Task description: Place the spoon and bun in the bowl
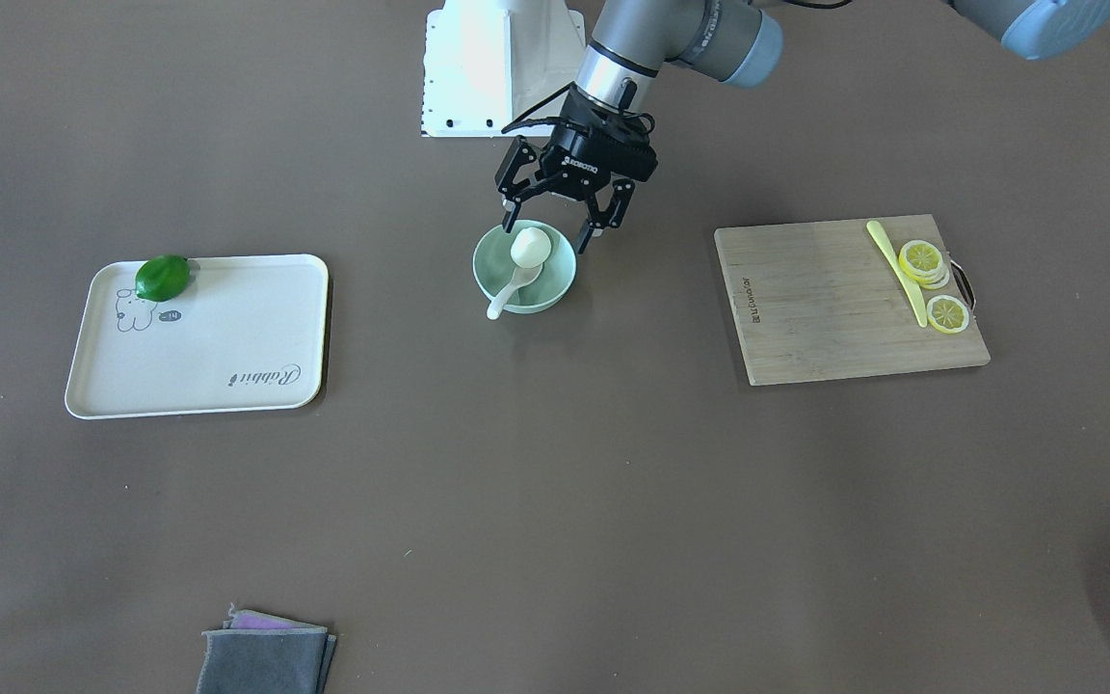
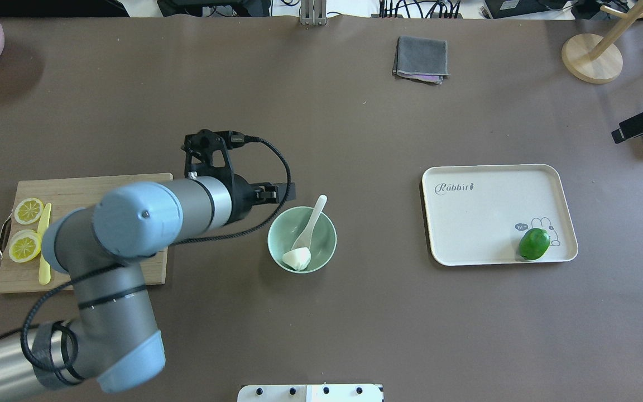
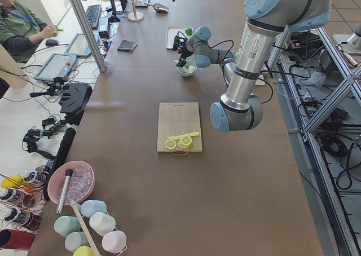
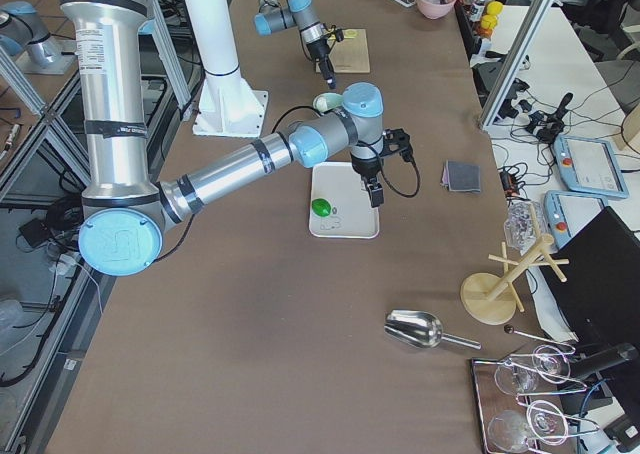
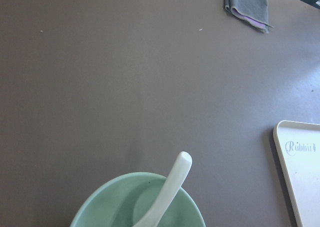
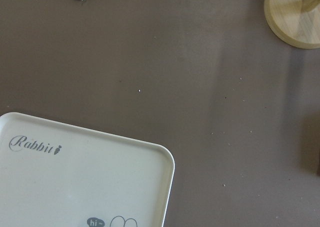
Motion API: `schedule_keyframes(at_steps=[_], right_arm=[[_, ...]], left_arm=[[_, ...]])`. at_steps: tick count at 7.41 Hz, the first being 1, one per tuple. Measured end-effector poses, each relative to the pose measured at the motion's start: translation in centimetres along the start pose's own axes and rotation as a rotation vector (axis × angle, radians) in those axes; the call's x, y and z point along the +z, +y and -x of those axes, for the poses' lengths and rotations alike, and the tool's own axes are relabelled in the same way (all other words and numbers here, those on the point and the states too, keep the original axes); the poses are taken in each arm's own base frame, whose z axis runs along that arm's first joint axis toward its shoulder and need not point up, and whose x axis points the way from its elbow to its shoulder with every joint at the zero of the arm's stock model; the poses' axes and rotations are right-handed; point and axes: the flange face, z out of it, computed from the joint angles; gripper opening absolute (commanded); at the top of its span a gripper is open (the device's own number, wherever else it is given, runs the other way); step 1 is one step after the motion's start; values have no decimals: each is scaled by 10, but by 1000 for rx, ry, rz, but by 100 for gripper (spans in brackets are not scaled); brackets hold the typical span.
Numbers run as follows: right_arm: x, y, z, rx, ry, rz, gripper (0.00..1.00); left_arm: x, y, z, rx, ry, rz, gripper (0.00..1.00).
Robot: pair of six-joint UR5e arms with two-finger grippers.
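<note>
Jaws of the left gripper [image 1: 547, 229] stood wide and empty. Just below them the bowl [image 2: 328, 241] held both bun [image 2: 297, 258] and spoon [image 2: 311, 223], so the task looked done. The spoon's handle slanted out over the rim, away from those jaws and the robot. The jaws of the right gripper [image 2: 637, 127] stood open too.

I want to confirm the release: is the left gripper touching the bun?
Apart. The overhead view shows the bun lying free in the bowl, with bare bowl wall between it and the left gripper, whose jaws hang open above.
</note>
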Motion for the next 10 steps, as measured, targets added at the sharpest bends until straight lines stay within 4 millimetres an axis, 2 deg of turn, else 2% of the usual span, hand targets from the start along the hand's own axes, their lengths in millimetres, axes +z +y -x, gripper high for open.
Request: schedule_keyframes(at_steps=[1,3,4,5,6,7,8,9,10], right_arm=[[-3,0,-3,13,8,-7,100],[-13,2,-16,39,22,-27,100],[-17,1,-20,46,26,-35,100],[-18,-1,-23,51,29,-39,100],[-18,-3,-24,54,30,-40,100],[-17,-3,-25,55,31,-40,100],[-18,-4,-25,53,30,-42,100],[-18,-4,-24,51,28,-43,100],[-17,-3,-25,53,25,-39,100]], left_arm=[[-8,-55,48,73,-100,53,97],[-50,-161,143,245,-237,153,97],[-78,-202,190,317,-254,198,98],[-108,-230,241,376,-255,233,98],[-138,-246,294,415,-260,258,98],[-165,-248,348,431,-277,282,98],[-180,-235,403,416,-306,322,98],[-184,-219,456,368,-337,366,98],[-191,-212,499,311,-362,388,98]])
